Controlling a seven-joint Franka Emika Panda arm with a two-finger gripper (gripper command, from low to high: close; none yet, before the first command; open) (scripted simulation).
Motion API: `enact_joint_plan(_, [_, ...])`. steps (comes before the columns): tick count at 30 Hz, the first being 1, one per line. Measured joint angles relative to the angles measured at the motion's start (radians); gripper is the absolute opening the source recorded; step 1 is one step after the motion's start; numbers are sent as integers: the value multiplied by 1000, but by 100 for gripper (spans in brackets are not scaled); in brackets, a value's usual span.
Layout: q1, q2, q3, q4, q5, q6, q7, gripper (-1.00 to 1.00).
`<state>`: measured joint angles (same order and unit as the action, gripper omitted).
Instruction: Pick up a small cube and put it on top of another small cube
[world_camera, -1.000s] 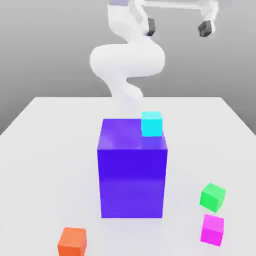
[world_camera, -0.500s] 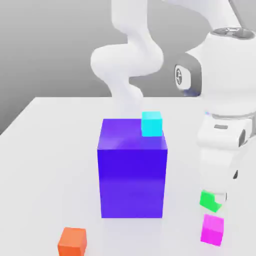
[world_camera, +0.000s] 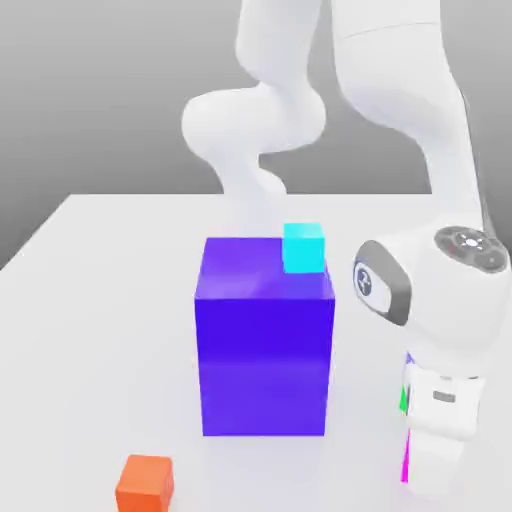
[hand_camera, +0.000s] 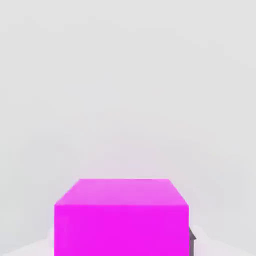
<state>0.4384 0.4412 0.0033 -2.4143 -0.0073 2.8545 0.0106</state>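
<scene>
Closing on the magenta-pink cube (hand_camera: 121, 217), my gripper (hand_camera: 190, 239) has its fingers drawn in against the cube's sides, a dark pad (hand_camera: 191, 240) touching one edge in the hand view. In the exterior view my hand (world_camera: 440, 440) stands low over the table (world_camera: 100, 300), to the right of the big blue-purple block (world_camera: 264, 350), hiding most of the cube and the green cube (world_camera: 403, 398) just behind it. A cyan cube (world_camera: 303, 247) sits on the block's top; an orange cube (world_camera: 145, 482) lies in front of it, leftward.

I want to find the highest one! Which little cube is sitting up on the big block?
The cyan cube. It rests on a top corner of the big blue-purple block, while the orange cube sits down on the table.
</scene>
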Motion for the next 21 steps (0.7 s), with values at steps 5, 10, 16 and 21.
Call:
enact_joint_plan(5, [-1,-158,4,-36,0,-122,-5,-100])
enact_joint_plan(10, [32,-335,60,-165,-26,-169,-113,-100])
enact_joint_plan(16, [151,-435,88,-288,8,-147,-264,-100])
enact_joint_plan(21, [139,-288,54,-286,-21,-3,-248,100])
